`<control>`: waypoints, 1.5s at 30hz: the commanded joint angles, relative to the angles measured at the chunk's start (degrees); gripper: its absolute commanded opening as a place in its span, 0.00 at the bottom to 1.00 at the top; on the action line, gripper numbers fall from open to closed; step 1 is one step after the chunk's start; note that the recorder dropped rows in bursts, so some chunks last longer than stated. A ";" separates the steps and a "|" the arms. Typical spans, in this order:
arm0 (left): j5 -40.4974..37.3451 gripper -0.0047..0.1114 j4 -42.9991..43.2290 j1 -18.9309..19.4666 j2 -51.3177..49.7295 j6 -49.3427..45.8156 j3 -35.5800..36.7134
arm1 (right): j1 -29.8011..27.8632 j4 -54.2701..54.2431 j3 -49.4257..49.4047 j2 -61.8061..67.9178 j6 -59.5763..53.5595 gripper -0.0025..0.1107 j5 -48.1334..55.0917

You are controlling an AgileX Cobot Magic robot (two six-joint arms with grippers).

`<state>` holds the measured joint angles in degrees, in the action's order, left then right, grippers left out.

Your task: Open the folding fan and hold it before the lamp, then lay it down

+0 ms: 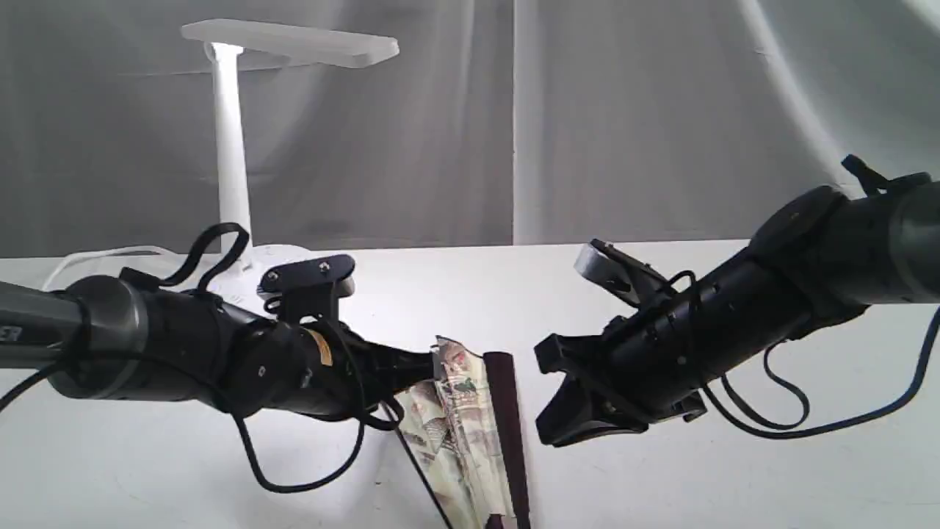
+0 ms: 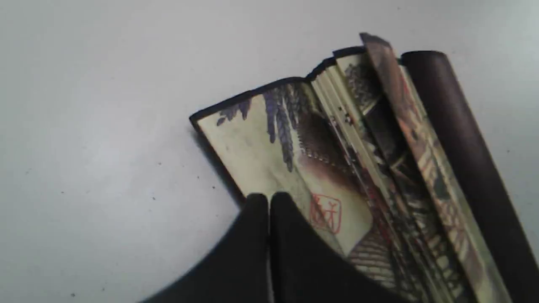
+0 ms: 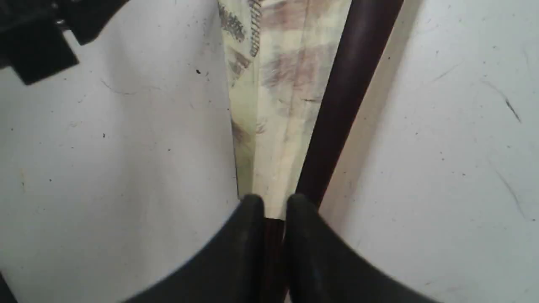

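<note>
The folding fan (image 1: 459, 419) lies partly spread on the white table, its painted cream leaf bunched in pleats beside a dark maroon guard (image 1: 507, 411). My left gripper (image 1: 429, 367) is shut on the leaf's outer edge near the black rim; in the left wrist view its fingers (image 2: 257, 219) press together over the fan (image 2: 337, 147). My right gripper (image 1: 547, 433) hovers slightly open and empty just right of the fan, and the right wrist view shows dark ribs beyond its fingertips (image 3: 252, 210) with the fan (image 3: 286, 84) running away from them. The white lamp (image 1: 231, 147) stands at the back left.
The lamp's flat head (image 1: 294, 42) overhangs the back left, with its round base (image 1: 275, 257) and white cord (image 1: 95, 257) on the table (image 1: 734, 477). A grey curtain closes off the back. Black cables hang under both arms.
</note>
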<state>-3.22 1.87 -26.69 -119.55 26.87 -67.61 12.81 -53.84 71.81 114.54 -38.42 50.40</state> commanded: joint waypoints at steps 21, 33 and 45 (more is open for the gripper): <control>-3.36 0.04 -0.49 -0.17 -7.04 1.60 -5.43 | -0.18 -10.35 0.02 9.83 -7.43 0.45 -8.03; -4.34 0.04 -0.49 -0.17 -7.04 1.60 -5.43 | -0.18 -23.23 0.31 9.88 -11.36 0.45 -4.38; -4.34 0.04 -0.49 -0.17 -7.04 1.60 -5.43 | -0.18 -25.40 0.31 9.88 -13.01 0.53 -4.75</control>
<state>-4.72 1.68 -26.69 -126.12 28.14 -73.21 12.71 -78.77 71.91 124.53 -50.48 45.39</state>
